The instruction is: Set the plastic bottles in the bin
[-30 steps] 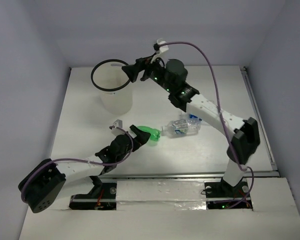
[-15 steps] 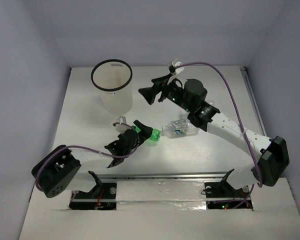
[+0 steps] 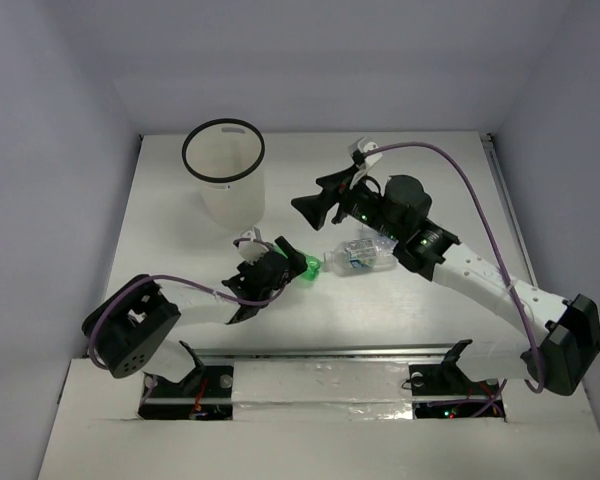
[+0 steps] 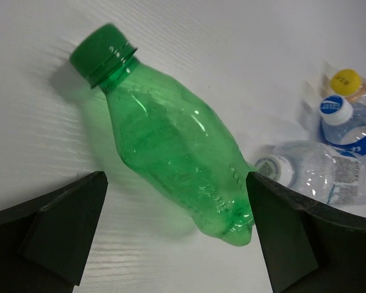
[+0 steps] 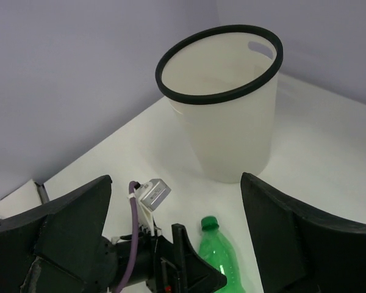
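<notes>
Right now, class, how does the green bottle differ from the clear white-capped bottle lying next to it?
The green bottle is tinted green with a green cap; the clear bottle is colourless with a white cap. The green bottle is unlabelled; the clear bottle carries a label. Both lie on their sides on the table.

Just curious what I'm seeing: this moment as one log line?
left tool: open around green bottle | right tool: open, empty | clear bottles: on table | bin: upright
</notes>
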`<move>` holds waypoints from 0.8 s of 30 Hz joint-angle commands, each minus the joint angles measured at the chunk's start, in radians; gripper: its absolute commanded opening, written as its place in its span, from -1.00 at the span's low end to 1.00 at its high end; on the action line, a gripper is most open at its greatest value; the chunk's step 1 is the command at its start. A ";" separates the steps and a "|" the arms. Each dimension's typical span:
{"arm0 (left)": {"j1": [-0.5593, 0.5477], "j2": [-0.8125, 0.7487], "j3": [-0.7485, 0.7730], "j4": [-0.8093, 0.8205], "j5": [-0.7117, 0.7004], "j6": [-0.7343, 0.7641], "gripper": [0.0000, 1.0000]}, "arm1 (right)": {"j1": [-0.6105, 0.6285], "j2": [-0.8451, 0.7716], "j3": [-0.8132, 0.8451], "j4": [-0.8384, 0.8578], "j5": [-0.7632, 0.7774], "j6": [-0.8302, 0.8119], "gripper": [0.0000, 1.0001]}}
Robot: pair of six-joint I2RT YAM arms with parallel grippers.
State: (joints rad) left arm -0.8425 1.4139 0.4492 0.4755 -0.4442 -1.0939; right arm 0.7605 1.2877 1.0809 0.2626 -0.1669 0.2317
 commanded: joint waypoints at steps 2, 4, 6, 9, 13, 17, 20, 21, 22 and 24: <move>-0.003 0.022 0.068 -0.087 -0.117 0.060 0.98 | 0.003 -0.042 -0.022 -0.025 -0.036 -0.005 0.83; -0.003 0.033 0.072 -0.104 -0.139 0.075 0.98 | 0.003 -0.062 -0.038 -0.028 -0.037 -0.002 0.83; -0.003 0.036 0.071 -0.103 -0.146 0.089 0.94 | 0.003 -0.076 -0.056 -0.029 -0.042 0.000 0.83; -0.003 0.025 0.066 -0.086 -0.162 0.127 0.84 | 0.003 -0.097 -0.071 -0.048 -0.057 0.004 0.83; -0.003 0.010 0.063 -0.077 -0.205 0.178 0.68 | 0.003 -0.122 -0.104 -0.059 -0.068 0.009 0.83; 0.006 0.020 0.075 -0.064 -0.223 0.206 0.46 | 0.003 -0.160 -0.141 -0.057 -0.071 0.018 0.83; 0.006 0.019 0.077 -0.055 -0.209 0.213 0.24 | 0.003 -0.198 -0.159 -0.069 -0.068 0.023 0.83; 0.006 0.010 0.074 -0.046 -0.205 0.215 0.19 | 0.003 -0.217 -0.162 -0.074 -0.059 0.021 0.82; 0.006 0.004 0.069 -0.048 -0.203 0.215 0.12 | 0.003 -0.225 -0.171 -0.077 -0.054 0.021 0.82; 0.006 -0.032 0.057 -0.066 -0.200 0.212 -0.03 | 0.003 -0.249 -0.180 -0.089 -0.042 0.021 0.82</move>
State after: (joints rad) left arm -0.8421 1.4380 0.4980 0.4129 -0.6250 -0.9012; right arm 0.7605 1.0821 0.9127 0.1646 -0.2184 0.2504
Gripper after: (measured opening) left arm 0.525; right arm 0.913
